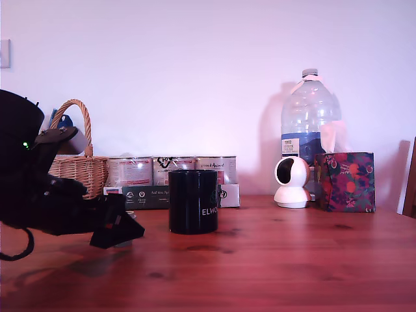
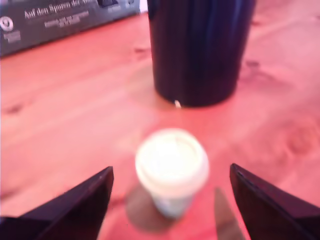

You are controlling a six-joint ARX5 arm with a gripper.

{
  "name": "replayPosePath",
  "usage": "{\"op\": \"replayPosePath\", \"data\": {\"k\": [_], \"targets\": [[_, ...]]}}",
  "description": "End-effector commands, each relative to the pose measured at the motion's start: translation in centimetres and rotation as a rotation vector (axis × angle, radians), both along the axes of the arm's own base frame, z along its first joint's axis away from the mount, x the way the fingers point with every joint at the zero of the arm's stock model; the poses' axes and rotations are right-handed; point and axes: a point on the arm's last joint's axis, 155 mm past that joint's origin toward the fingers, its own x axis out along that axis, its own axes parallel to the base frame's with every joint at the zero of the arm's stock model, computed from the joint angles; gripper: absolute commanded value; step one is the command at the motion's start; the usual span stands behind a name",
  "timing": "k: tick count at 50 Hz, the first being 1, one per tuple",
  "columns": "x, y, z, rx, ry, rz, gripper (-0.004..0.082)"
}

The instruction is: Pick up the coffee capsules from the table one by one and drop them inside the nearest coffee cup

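Here gripper (image 2: 171,175) gapes around beige capsule (image 2: 171,165) near mug (image 2: 200,50).

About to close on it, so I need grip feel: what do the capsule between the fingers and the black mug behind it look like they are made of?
Capsule: pale, matte, with a wide flat rim and tapered body; probably plastic, though the wrist view is blurred. Black mug: glossy and opaque, with bright streaks down its side; probably glazed ceramic. Gripper: open, with a finger on either side of the capsule.

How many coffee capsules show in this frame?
1. A pale capsule stands on the table between the open tool tips, just before the black cup. Others may be hidden outside the views.
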Motion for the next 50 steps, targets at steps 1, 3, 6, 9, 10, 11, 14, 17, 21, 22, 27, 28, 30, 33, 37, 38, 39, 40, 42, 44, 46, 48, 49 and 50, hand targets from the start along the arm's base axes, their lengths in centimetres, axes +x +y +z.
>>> {"op": "replayPosePath", "data": {"k": [1, 3, 6, 9, 10, 11, 14, 17, 21, 22, 27, 28, 30, 33, 37, 38, 39, 40, 42, 44, 46, 48, 49, 50], "targets": [[-0.22, 0.14, -0.97, 0.013, 0.020, -0.002, 0.0673], [-0.25, 0.15, -1.03, 0.013, 0.023, -0.001, 0.0672], [-0.26, 0.15, -1.07, 0.015, 0.025, -0.002, 0.0672], [-0.35, 0.17, -1.26, 0.018, 0.033, -0.002, 0.0672], [-0.38, 0.18, -1.32, 0.019, 0.035, -0.002, 0.0672], [-0.42, 0.19, -1.40, 0.020, 0.039, -0.002, 0.0672], [-0.43, 0.21, -1.45, 0.021, 0.040, -0.002, 0.0670], [-0.43, 0.20, -1.43, 0.020, 0.040, -0.002, 0.0646], [-0.43, 0.21, -1.45, 0.021, 0.040, -0.002, 0.0563], [-0.44, 0.21, -1.47, 0.022, 0.041, -0.002, 0.0531], [-0.55, 0.13, -1.55, 0.030, 0.039, -0.013, 0.0309], [-0.60, 0.07, -1.55, 0.032, 0.038, -0.019, 0.0251], [-0.66, 0.00, -1.57, 0.031, 0.039, -0.023, 0.0177], [-0.72, -0.05, -1.59, 0.030, 0.041, -0.027, 0.0114], [-0.73, -0.03, -1.65, 0.031, 0.043, -0.027, 0.0110], [-0.76, -0.02, -1.70, 0.032, 0.046, -0.027, 0.0110], [-0.77, -0.01, -1.72, 0.032, 0.046, -0.026, 0.0110], [-0.77, -0.02, -1.72, 0.032, 0.046, -0.027, 0.0110], [-0.77, -0.01, -1.73, 0.032, 0.047, -0.027, 0.0110], [-0.77, -0.02, -1.71, 0.032, 0.046, -0.027, 0.0110], [-0.76, -0.02, -1.70, 0.032, 0.046, -0.027, 0.0110], [-0.77, -0.02, -1.71, 0.032, 0.046, -0.027, 0.0110], [-0.77, -0.02, -1.71, 0.032, 0.046, -0.027, 0.0110], [-0.77, -0.02, -1.71, 0.032, 0.046, -0.027, 0.0110]]}}
